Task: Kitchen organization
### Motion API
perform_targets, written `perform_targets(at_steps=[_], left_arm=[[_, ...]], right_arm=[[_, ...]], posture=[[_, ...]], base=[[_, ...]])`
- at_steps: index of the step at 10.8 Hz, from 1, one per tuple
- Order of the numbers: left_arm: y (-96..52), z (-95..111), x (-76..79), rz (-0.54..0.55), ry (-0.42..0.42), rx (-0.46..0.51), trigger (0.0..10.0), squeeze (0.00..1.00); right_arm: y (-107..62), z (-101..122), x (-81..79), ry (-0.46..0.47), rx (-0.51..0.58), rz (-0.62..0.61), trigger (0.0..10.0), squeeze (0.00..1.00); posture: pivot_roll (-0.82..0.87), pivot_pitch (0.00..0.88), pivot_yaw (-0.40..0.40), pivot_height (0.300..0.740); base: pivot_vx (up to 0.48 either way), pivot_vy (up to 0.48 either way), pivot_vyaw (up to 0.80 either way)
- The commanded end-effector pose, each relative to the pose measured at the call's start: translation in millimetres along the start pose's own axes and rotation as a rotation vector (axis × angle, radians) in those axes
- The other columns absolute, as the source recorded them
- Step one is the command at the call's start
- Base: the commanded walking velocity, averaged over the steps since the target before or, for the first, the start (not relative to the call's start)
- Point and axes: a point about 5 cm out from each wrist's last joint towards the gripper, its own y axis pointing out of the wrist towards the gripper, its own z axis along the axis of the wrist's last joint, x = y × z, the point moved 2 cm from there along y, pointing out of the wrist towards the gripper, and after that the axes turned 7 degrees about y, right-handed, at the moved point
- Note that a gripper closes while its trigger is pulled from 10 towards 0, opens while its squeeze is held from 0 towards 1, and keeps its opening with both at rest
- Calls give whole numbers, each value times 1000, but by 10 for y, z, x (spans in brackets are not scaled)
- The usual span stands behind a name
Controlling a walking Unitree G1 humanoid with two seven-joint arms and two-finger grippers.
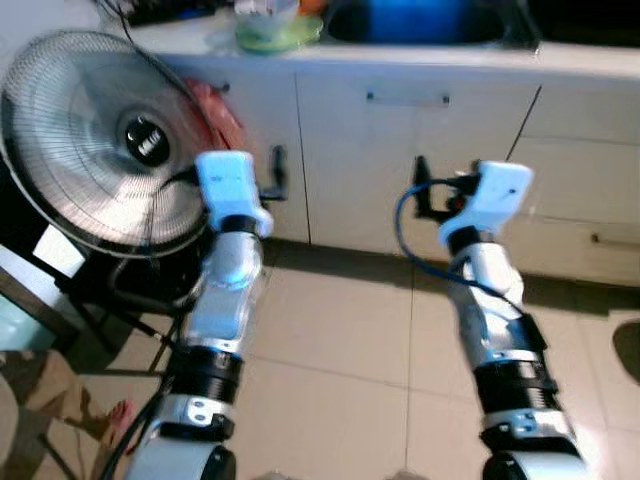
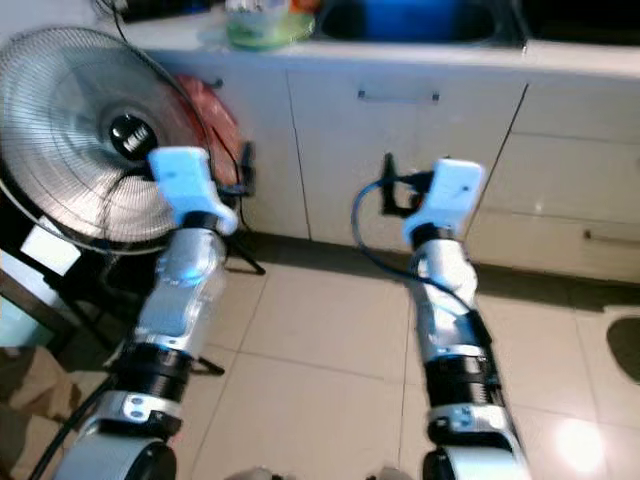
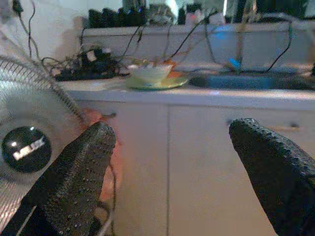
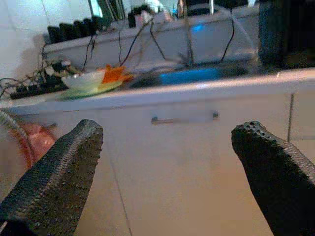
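Your robot stands on the tiled floor (image 1: 340,350) facing a run of pale kitchen cabinets (image 1: 400,150), both arms raised toward the counter (image 1: 420,55) and nothing in either grasp. The left gripper (image 3: 170,167) has its fingers spread wide and empty, held in front of the cabinet door beside a standing fan (image 1: 95,140). The right gripper (image 4: 167,167) is likewise released, fingers well apart, aimed at the door with the bar handle (image 4: 184,118) below the sink (image 1: 415,22).

What you are here to tidy sits on the counter: a pale bowl (image 3: 150,73) on a green plate (image 3: 156,83), just beside the sink's blue basin, with a tangle of cables (image 3: 83,56) further along toward the wall.

By the look of it, you are at the approach stage; no organizing has begun. Both grippers are held slightly above counter height and well apart from the dishes. Your next move likely calls for stepping closer and moving an arm over the counter edge before reaching for the bowl, keeping the left arm clear of the fan's wire guard, which is near that elbow
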Motion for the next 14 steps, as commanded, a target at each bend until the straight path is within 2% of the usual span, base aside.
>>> perform_targets(at_steps=[1,6,8,14], left_arm=[[19,10,-74,19,15,1,10000,0],[16,10,-74,21,14,2,10000,0],[12,1,-55,17,12,-3,10000,0],[21,5,-70,23,17,-5,10000,0]], right_arm=[[12,6,-86,21,4,19,10000,0],[16,-1,-88,16,2,22,10000,0],[14,-10,-79,14,-5,18,10000,0],[34,17,-55,13,6,5,10000,0]], posture=[[-9,73,78,740],[-9,70,76,740],[-14,75,76,740],[-10,87,74,740]], base=[[322,0,-756],[328,0,0],[351,0,-800],[353,0,0]])
